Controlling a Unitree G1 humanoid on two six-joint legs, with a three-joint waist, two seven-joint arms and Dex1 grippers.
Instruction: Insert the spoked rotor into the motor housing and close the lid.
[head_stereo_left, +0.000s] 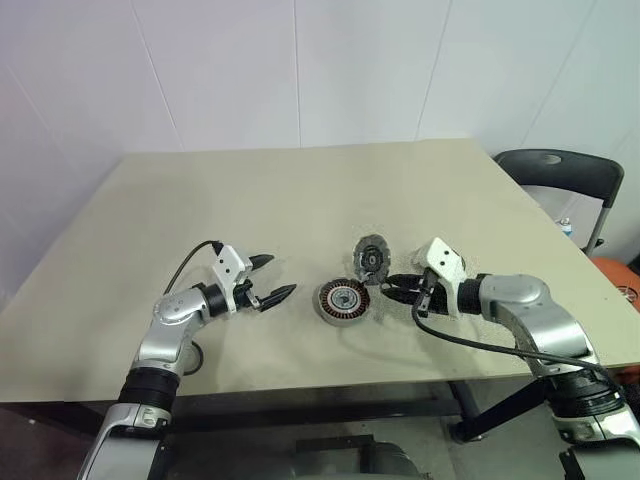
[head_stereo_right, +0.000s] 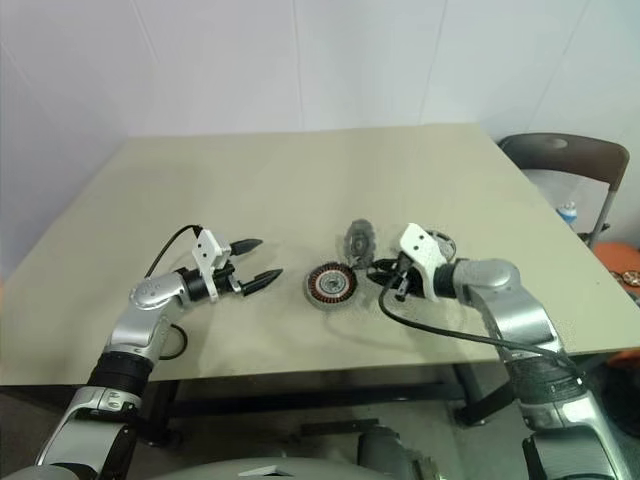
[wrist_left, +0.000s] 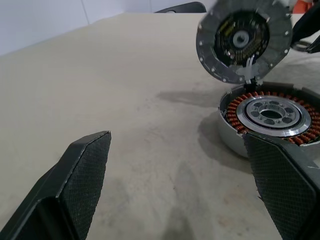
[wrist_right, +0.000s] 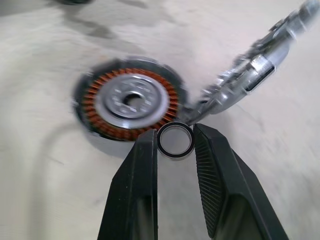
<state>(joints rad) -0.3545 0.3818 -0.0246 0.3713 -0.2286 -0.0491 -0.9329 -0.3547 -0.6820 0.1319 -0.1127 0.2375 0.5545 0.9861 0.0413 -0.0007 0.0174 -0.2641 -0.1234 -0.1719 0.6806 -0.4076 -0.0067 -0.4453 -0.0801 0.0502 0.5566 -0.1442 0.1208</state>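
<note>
Copper-wound metal ring motor housing (head_stereo_left: 342, 300) lies flat on the beige table (head_stereo_left: 250, 200), hinged round lid (head_stereo_left: 371, 257) raised, seemingly for loading | right gripper (wrist_right: 175, 141) fingers nearly together, clamped on a small black-rimmed ring (wrist_right: 175, 140) just short of the housing | left gripper (head_stereo_left: 271, 279) fingers wide apart, empty, housing just beyond its tips.

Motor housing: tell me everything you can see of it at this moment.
The motor housing is a short, thick metal ring with copper-brown windings around a silver hub with a central hole. It lies flat, open face up, on the table. The round lid stands tilted at its rim. The open left gripper and the right gripper, pinching a small black ring, flank it, apparently not touching.
</note>
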